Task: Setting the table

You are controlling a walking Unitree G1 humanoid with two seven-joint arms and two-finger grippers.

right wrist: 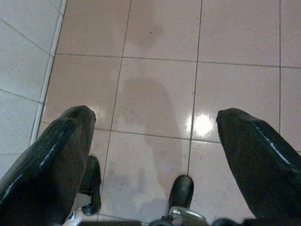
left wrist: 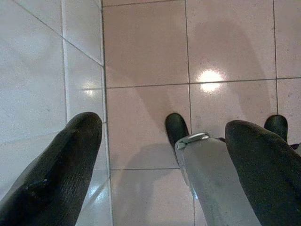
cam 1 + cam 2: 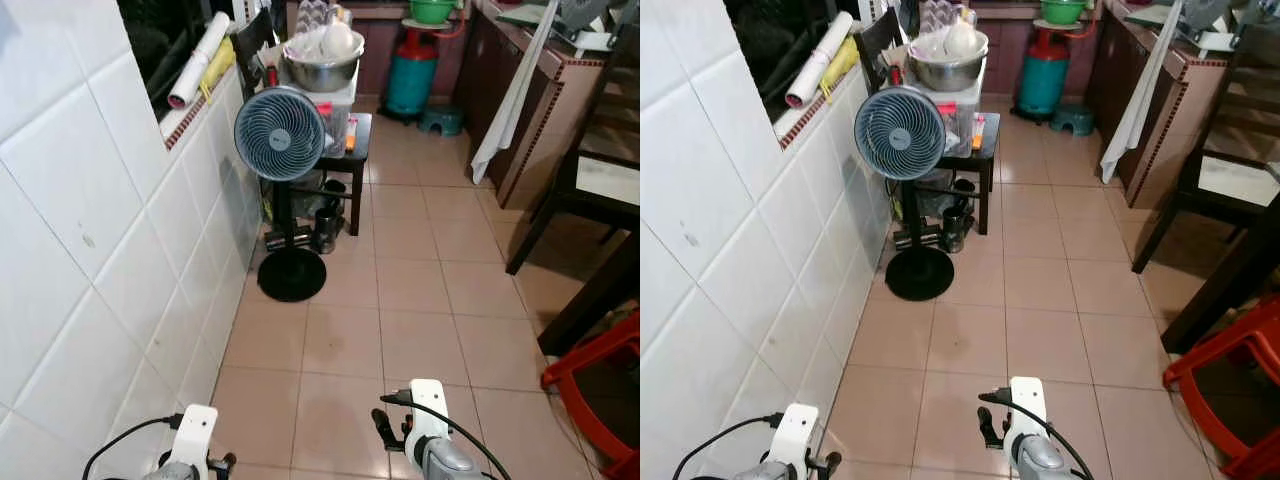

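Observation:
Both arms hang low at my sides over a pinkish tiled floor (image 3: 400, 300). My left gripper (image 2: 164, 127) is open, its two black fingers (image 2: 70, 160) spread wide with nothing between them, close to the white tiled wall. My right gripper (image 1: 157, 115) is also open and empty above the floor tiles. A steel bowl (image 3: 322, 68) holding white items sits on a small black side table (image 3: 358, 135) ahead on the left. A dark wooden chair (image 3: 590, 170) and a dark table leg (image 3: 590, 300) stand at the right.
A standing fan (image 3: 280, 135) with a round black base is by the white tiled wall (image 3: 100, 250) ahead. A white cloth (image 3: 510, 100) hangs off the counter at the right. A red plastic stool (image 3: 600, 370) is near my right. A teal gas cylinder (image 3: 410, 80) stands far back.

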